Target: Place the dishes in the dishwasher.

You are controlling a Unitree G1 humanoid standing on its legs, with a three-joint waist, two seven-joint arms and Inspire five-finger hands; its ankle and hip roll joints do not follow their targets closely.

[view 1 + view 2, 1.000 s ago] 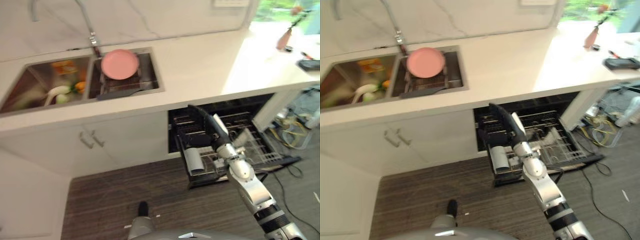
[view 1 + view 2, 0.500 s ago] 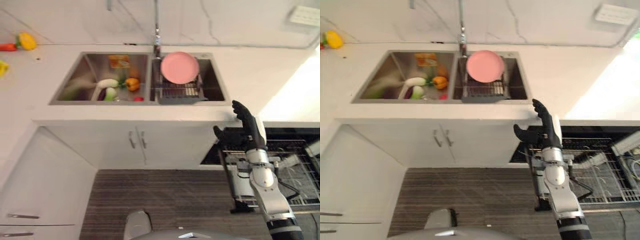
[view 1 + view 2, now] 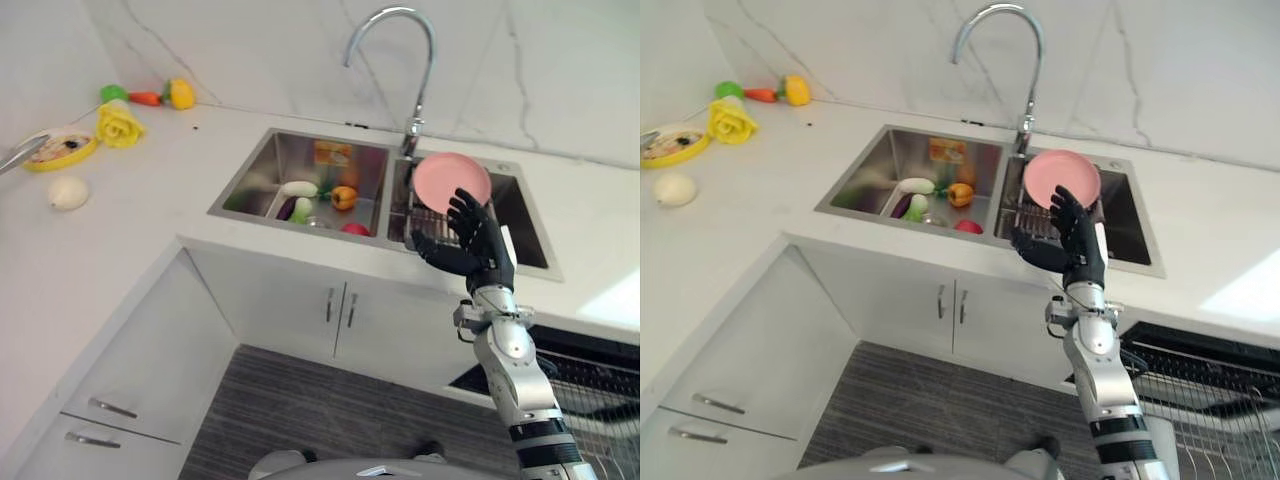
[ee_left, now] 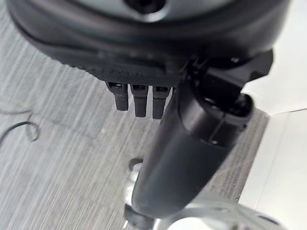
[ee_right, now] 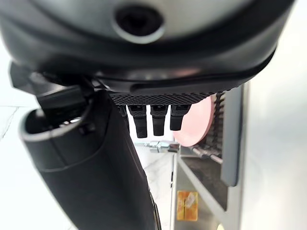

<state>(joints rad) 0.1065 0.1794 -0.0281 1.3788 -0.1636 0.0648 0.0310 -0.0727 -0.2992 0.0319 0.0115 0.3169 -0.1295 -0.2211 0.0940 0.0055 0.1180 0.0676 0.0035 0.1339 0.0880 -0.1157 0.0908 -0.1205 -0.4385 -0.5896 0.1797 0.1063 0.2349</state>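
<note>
Before pink plate (image 3: 451, 181): open right hand (image 3: 477, 240).

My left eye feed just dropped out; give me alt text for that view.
The robot's open right hand reaches toward a pink plate standing upright in a rack in the right sink basin. Vegetables lie in the left basin under a curved faucet.

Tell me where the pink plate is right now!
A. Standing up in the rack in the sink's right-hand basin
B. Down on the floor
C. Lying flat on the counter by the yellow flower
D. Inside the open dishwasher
A. The pink plate stands on edge in the dark rack in the sink's right-hand basin, just past the open right hand.
</note>
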